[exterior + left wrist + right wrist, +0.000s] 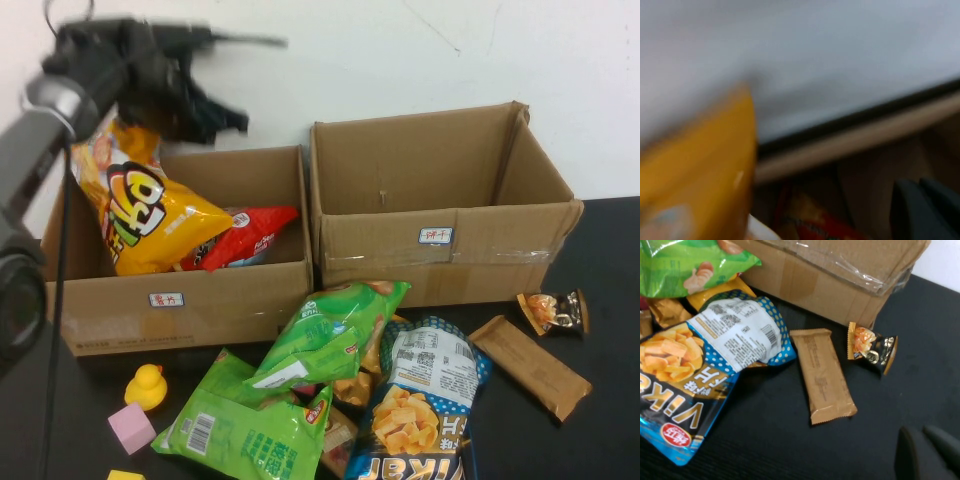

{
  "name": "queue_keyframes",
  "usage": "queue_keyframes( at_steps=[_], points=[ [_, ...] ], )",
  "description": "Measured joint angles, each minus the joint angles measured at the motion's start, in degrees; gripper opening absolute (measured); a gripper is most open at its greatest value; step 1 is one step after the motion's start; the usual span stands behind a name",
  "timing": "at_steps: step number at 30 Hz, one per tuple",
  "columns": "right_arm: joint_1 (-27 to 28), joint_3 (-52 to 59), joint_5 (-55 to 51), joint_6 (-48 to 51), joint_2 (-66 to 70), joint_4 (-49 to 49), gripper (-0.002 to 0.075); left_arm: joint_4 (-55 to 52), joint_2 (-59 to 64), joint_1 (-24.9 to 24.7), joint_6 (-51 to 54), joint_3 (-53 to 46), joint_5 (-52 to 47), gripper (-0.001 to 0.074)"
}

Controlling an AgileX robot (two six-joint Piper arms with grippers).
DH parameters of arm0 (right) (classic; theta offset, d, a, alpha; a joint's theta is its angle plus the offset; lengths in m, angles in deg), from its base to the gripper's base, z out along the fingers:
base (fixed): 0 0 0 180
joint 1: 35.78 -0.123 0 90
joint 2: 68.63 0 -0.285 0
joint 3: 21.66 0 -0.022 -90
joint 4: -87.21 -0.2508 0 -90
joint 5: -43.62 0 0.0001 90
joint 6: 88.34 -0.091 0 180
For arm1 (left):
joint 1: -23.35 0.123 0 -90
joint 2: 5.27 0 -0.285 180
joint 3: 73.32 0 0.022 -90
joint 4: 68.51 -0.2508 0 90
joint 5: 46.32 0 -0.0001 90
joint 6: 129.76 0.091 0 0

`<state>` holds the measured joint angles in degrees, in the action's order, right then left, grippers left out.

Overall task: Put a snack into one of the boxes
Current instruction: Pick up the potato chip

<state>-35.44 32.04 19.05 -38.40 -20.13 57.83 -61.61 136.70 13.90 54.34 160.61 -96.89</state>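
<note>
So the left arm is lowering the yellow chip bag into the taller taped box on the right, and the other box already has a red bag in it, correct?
Not quite. In the high view the left gripper hangs over the lower box on the left with the yellow chip bag in it, beside the red bag. The taped box is elsewhere.

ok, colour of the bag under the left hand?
Yellow-orange bag with a black-outlined logo, clearest in the high view, resting in the lower box under the left hand.
</note>
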Motion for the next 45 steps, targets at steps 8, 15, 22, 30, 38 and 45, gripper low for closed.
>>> queue_keyframes(
  at_steps=[8, 15, 22, 30, 38, 45],
  points=[
    [0.00, 0.00, 0.24, 1.73, 1.40, -1.86, -0.0001, -7.46, -10.65, -0.18, 1.12, 1.22, -9.19, -0.0001],
    [0.00, 0.00, 0.44, 2.63, 1.55, -2.87, -0.0001, -4.22, -9.00, 2.96, 3.12, -4.14, -12.74, -0.0001],
    [0.00, 0.00, 0.23, 3.38, 1.55, -3.76, -0.0001, -7.97, -7.81, 4.69, 0.05, -15.87, -9.92, -0.0001],
    [0.00, 0.00, -0.36, 3.60, 1.59, -4.24, -0.0001, -7.76, -8.53, 4.93, -0.08, -21.86, -5.70, -0.0001],
    [0.00, 0.00, -0.47, 3.95, 1.68, -4.58, -0.0001, -4.07, -21.40, 0.86, 0.68, -22.47, 2.05, -0.0001],
    [0.00, 0.00, -0.37, 4.28, 1.68, -5.46, -0.0001, -2.53, -34.61, -11.01, 4.40, -29.12, -2.40, -0.0001]
  ],
)
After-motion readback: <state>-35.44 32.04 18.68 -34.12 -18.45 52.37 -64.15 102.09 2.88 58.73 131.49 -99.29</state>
